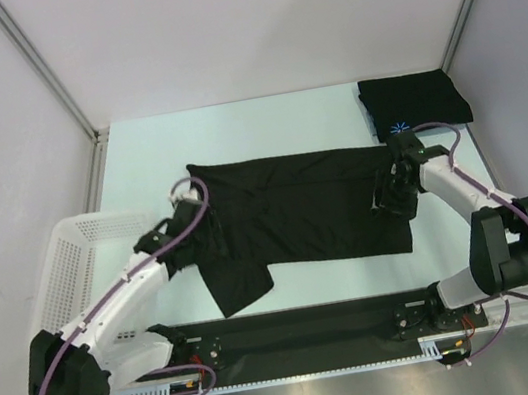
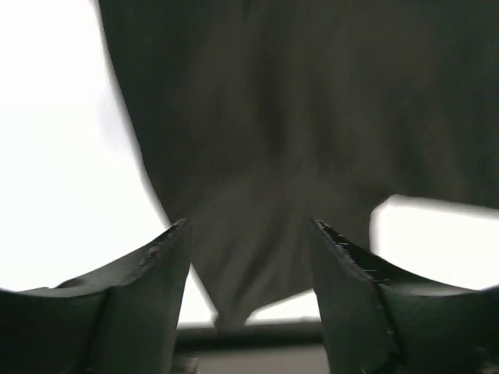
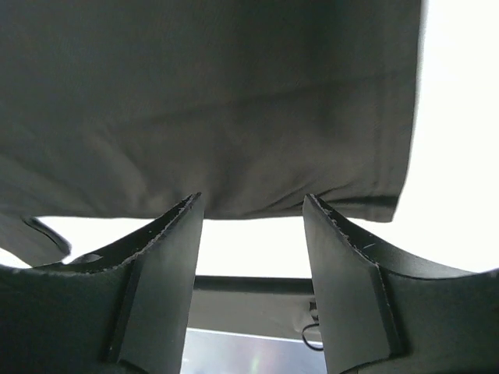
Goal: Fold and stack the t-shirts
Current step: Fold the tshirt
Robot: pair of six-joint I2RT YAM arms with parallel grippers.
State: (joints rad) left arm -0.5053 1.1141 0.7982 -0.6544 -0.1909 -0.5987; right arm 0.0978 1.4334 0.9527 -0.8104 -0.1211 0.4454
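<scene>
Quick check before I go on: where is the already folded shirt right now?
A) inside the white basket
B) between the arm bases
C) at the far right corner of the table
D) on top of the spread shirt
C: the top view shows the folded t-shirt lying at the far right corner of the table, while the white basket stands at the left edge.
</scene>
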